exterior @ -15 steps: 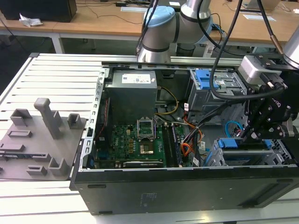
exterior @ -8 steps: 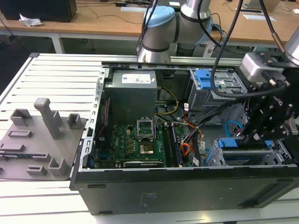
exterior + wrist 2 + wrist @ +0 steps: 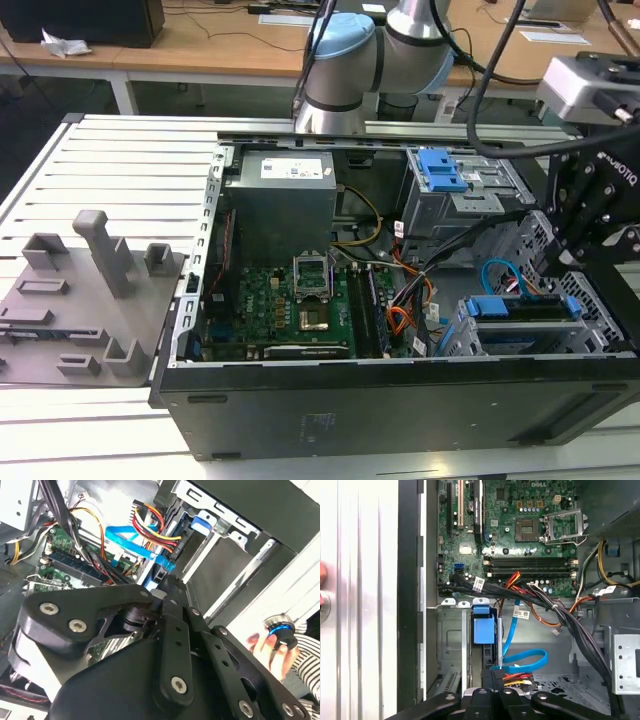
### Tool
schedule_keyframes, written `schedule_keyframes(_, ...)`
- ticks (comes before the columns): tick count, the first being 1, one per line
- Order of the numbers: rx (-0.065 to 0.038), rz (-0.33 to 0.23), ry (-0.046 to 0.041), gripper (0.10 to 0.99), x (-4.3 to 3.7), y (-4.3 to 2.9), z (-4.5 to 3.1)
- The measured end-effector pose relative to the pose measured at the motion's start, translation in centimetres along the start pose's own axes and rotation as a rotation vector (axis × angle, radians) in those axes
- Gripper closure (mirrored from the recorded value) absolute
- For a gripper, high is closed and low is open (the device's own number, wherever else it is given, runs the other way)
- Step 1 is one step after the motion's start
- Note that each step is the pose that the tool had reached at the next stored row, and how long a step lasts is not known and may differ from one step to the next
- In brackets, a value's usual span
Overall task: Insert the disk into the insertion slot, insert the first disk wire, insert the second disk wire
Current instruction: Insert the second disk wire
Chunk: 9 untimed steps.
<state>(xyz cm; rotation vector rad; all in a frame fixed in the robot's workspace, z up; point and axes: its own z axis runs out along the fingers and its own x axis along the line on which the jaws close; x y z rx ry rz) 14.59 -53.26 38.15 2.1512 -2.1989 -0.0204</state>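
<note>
Well, in the exterior view a white printed label (image 3: pixel 295 168) sits on the grey power supply (image 3: pixel 280 205) at about eleven o'clock of the open case (its print too small to make out). The disk (image 3: pixel 520 306) lies seated in the insertion slot (image 3: pixel 462 335) at four o'clock. The second disk wire (image 3: pixel 497 275) loops just above it. The gripper (image 3: pixel 556 268) hangs at the disk's two o'clock, close by the wire; its jaws are closed.
</note>
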Motion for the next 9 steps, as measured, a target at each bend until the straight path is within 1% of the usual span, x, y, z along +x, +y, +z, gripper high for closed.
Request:
schedule_keyframes(2, 0.001, 0.000, -0.0002, 0.980, 0.02, 0.50, 0.01)
schedule_keyframes(9, 0.001, 0.000, -0.0001, 0.980, 0.01, 0.52, 0.01)
